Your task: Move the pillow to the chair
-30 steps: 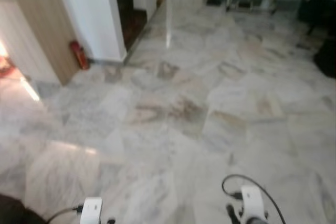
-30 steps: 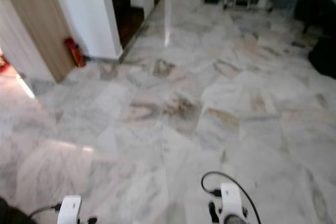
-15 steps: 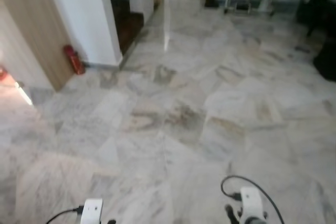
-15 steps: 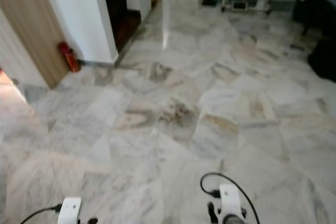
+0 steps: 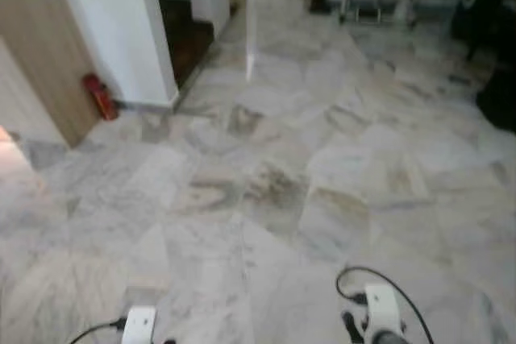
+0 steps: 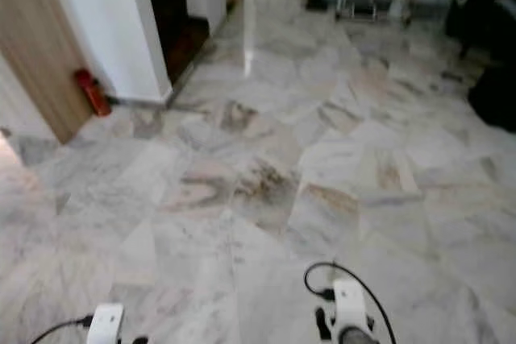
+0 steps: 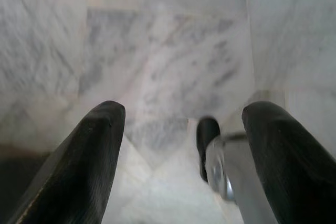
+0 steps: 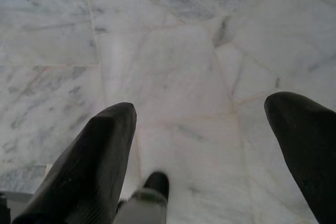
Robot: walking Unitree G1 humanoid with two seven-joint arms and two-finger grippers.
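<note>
Both arms hang low over marble floor (image 5: 274,183), left gripper (image 7: 178,145) and right gripper (image 8: 202,145) jaws wide, empty. Pillow, chair nowhere among what I can see. Risk: wandering off course, clipping white pillar (image 5: 121,30) or red extinguisher (image 5: 98,96) while searching.

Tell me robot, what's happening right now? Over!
Left gripper open, holding nothing. Right gripper open, holding nothing. Marble floor ahead. Red fire extinguisher by the white wall, off to the left.
</note>
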